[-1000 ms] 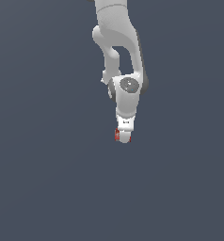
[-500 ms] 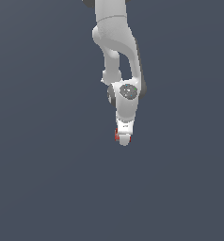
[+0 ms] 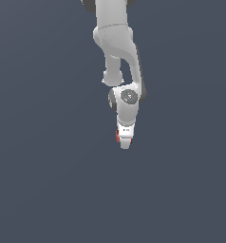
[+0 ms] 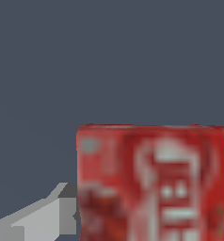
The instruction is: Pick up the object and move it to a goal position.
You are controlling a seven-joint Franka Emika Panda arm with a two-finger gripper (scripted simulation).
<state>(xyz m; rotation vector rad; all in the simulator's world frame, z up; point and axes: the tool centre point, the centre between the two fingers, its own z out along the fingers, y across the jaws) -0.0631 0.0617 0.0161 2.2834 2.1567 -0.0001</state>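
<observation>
Gripper (image 3: 125, 142): pointing straight down, clamping the red block (image 4: 151, 183).
Arm (image 3: 119, 57): reaching downward, wrist hanging vertical.

The arm (image 3: 116, 52) comes down from the far top of the exterior view, a little to that view's right of the middle, and bends down to its wrist. The gripper (image 3: 125, 142) hangs at the arm's lowest end, close to the middle of the scene. The block (image 3: 117, 136) sits right against the gripper on the exterior view's left side, mostly hidden behind it. In the wrist view the block (image 4: 154, 183) lies close before the camera, with one finger (image 4: 43, 216) just beside it, touching or nearly so.
</observation>
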